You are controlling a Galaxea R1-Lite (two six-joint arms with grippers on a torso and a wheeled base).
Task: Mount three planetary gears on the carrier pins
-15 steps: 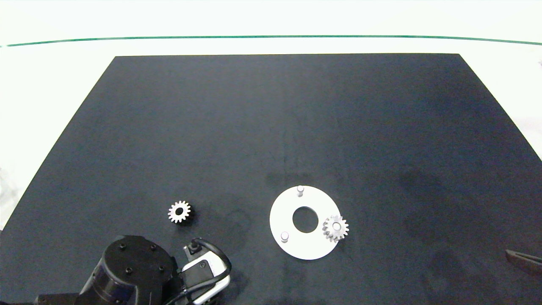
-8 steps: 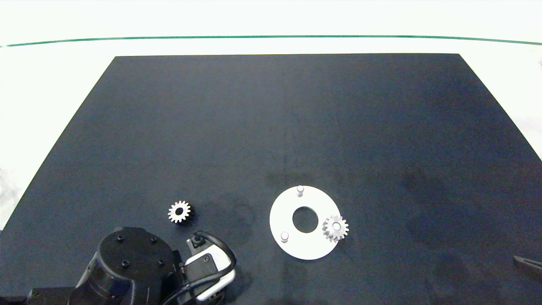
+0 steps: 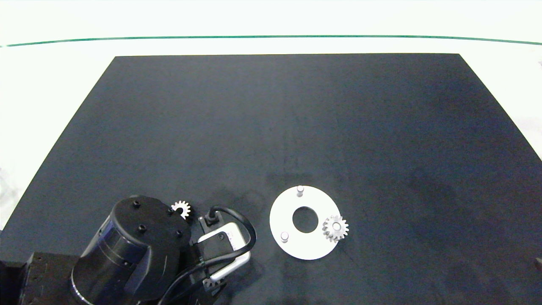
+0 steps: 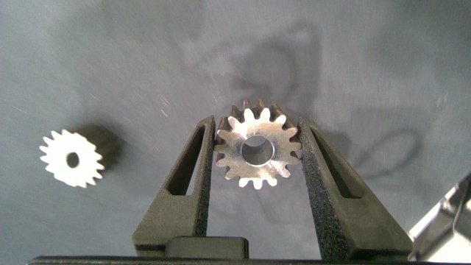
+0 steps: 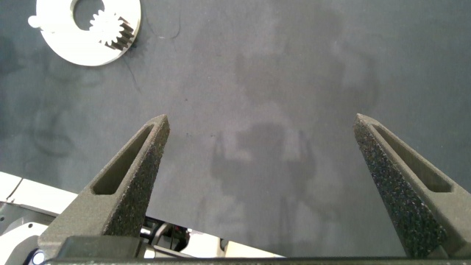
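So it's a black mat [image 3: 296,118] on a white table [image 3: 51,84]; left gripper [image 4: 256,165] pinches a gear [image 4: 257,146], right gripper [image 5: 257,147] gapes open, no writing visible.

The light is bright and even, and seems to come from above. The white table [image 3: 51,106] around the dark mat [image 3: 279,127] is nearly overexposed. On the mat the white disc [image 3: 296,248] throws only a soft shadow toward 11 o'clock. In the left wrist view a gear [image 4: 257,147] looks sharp, with faint grey shadows toward 1 o'clock. The table's green line [image 3: 271,37] curves slightly, showing lens distortion.
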